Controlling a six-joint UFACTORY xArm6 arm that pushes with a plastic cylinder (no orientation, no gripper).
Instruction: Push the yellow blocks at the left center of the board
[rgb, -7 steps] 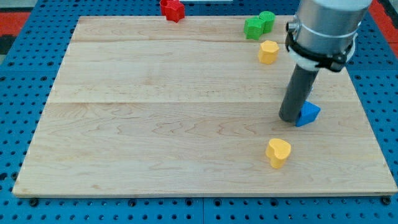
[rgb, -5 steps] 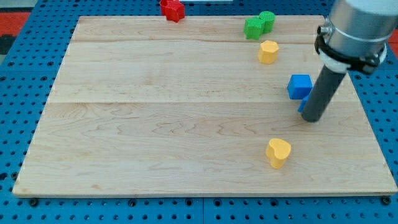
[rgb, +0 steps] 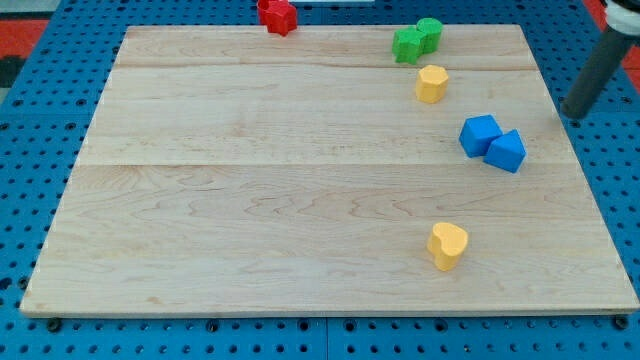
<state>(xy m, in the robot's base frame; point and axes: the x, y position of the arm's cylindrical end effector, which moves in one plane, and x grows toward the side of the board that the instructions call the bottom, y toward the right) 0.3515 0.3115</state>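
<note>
Two yellow blocks lie on the right half of the wooden board (rgb: 250, 200). One yellow heart-shaped block (rgb: 447, 245) sits near the view's bottom right. Another yellow block (rgb: 432, 83) sits near the view's top right, just below the green blocks. My tip (rgb: 572, 117) is at the view's far right edge, off the board's right side, well to the right of the upper yellow block and of the blue blocks. It touches no block.
Two blue blocks (rgb: 492, 144) touch each other right of centre. Two green blocks (rgb: 416, 40) sit at the top right. A red block (rgb: 278, 16) lies at the board's top edge. Blue pegboard surrounds the board.
My tip has moved from beside the blue blocks to the right and up, off the board. Both blue blocks now show fully. The yellow blocks have not moved.
</note>
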